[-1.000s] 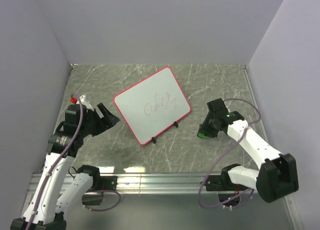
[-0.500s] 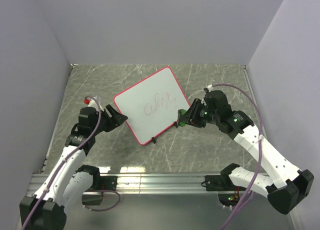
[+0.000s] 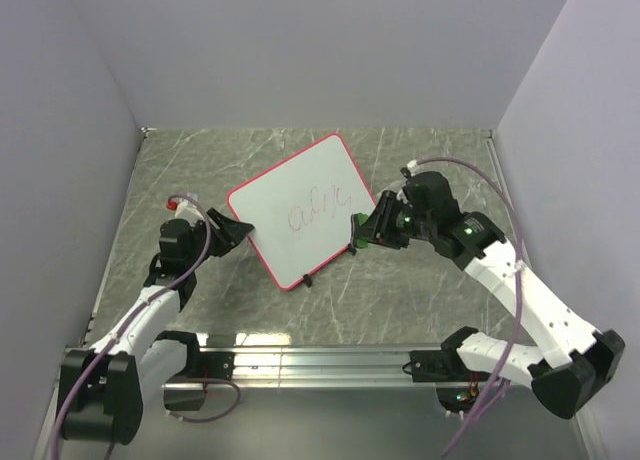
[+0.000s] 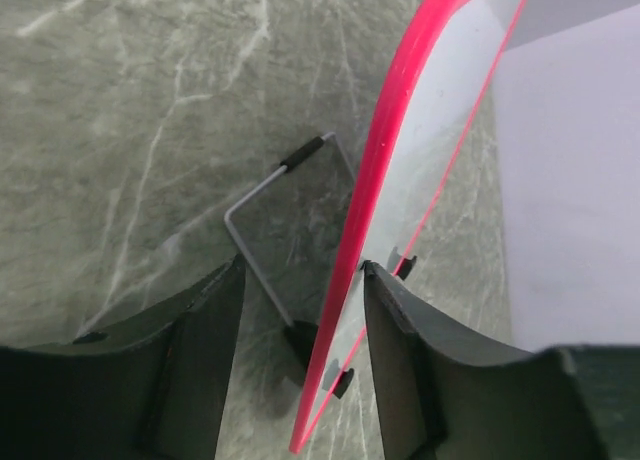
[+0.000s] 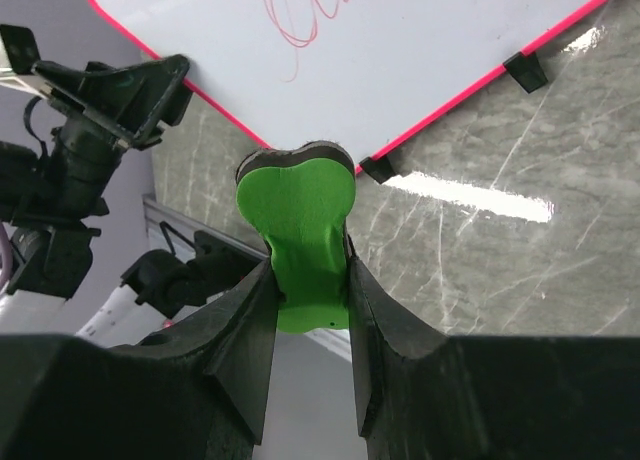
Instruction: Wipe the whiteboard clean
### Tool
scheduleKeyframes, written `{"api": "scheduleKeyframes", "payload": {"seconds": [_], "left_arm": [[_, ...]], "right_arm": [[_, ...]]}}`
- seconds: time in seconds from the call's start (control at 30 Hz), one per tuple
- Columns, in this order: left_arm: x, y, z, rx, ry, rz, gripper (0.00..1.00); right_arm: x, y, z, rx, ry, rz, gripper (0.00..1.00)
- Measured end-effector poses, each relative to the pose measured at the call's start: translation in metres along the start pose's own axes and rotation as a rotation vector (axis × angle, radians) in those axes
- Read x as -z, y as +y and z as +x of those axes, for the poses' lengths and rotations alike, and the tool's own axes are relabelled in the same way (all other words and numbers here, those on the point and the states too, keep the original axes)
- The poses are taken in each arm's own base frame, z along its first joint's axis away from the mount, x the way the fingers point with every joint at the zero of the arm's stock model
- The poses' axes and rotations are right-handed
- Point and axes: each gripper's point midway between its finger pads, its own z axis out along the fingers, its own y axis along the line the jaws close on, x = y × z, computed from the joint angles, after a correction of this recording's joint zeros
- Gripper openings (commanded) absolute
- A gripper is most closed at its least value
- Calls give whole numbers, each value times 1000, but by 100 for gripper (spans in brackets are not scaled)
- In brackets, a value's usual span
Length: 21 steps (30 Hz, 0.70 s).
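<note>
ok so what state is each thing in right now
whiteboard, propped up, not yet erased
red scribble, fully intact
green eraser, clamped in the right gripper, at the board's edge, short of the scribble
right gripper, shut on the eraser
left gripper, open, jaws either side of the board's left edge

Whiteboard [image 3: 300,220] is smooth white, frame [image 4: 375,180] shiny red plastic; wire stand [image 4: 258,191] by the left fingers [image 4: 200,360] looks metal. Green block [image 5: 300,240] between the right fingers [image 5: 250,350] is matt; tabletop [image 5: 480,270] glossy, marble-look.
</note>
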Motion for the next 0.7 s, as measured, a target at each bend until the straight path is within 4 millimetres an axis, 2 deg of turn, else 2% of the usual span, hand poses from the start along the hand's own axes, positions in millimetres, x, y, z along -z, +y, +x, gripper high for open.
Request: {"api": "scheduleKeyframes", "payload": {"seconds": [0.07, 0.27, 0.43, 0.47, 0.53, 0.57, 0.7], "left_arm": [[-3, -2, 2, -1, 5, 32, 49], [-11, -9, 9, 17, 20, 123, 47], [-13, -13, 11, 20, 17, 166, 40], [-13, -14, 11, 21, 18, 172, 32], [-14, -16, 11, 20, 24, 187, 25], [-15, -17, 12, 18, 27, 193, 18], [-17, -26, 11, 1, 46, 240, 13]], "right_arm": [[-11, -1, 1, 13, 23, 16, 0], [-64, 1, 4, 50, 115, 83, 0], [-98, 27, -6, 97, 129, 75, 0], [-104, 33, -9, 103, 126, 73, 0], [-114, 44, -14, 115, 120, 59, 0], [-119, 50, -17, 121, 118, 55, 0], [-141, 70, -26, 143, 97, 46, 0]]}}
